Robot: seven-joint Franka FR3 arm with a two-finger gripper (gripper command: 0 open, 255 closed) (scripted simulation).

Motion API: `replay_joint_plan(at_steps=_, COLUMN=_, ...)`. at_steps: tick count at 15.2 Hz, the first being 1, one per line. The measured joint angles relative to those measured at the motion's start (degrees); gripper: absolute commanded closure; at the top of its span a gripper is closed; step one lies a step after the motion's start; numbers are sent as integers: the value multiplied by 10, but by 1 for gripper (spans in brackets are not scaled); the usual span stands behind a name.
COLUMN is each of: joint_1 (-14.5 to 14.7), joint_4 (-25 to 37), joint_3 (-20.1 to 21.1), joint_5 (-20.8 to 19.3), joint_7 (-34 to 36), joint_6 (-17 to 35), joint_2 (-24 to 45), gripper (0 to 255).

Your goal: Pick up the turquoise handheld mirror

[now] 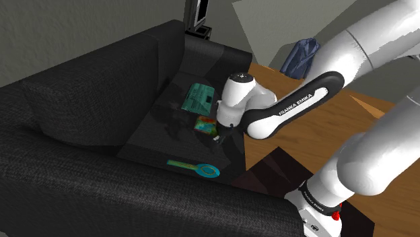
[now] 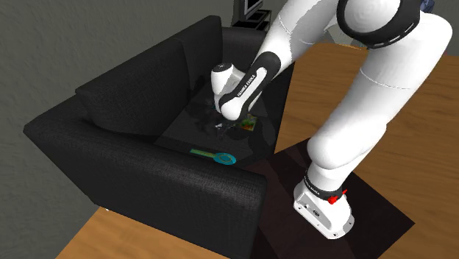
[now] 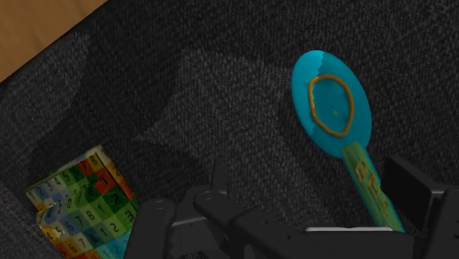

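I see the turquoise handheld mirror (image 1: 202,168) (image 2: 221,157) (image 3: 331,110) lying flat on the black sofa's (image 1: 81,101) seat, close to one armrest. My gripper (image 1: 219,138) (image 3: 294,232) hangs low over that seat with its fingers (image 3: 423,210) spread wide and holding nothing. The mirror's handle ends just beside one finger. A multicoloured number card (image 3: 81,202) lies on the same seat, and a teal box (image 1: 199,99) sits nearer the sofa's backrest.
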Motion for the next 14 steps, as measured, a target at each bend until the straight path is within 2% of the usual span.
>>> replay_joint_plan(at_steps=3, joint_1=5, joint_4=19, joint_3=3, joint_5=-68, joint_7=65, joint_6=46, joint_2=76, gripper=0)
replay_joint_plan(at_steps=7, joint_1=42, joint_4=84, joint_3=-28, joint_5=-170, joint_7=156, joint_6=83, joint_2=193, gripper=0)
replay_joint_plan(at_steps=14, joint_1=81, joint_4=112, joint_3=-71, joint_5=-234, joint_7=211, joint_6=121, joint_2=264, gripper=0)
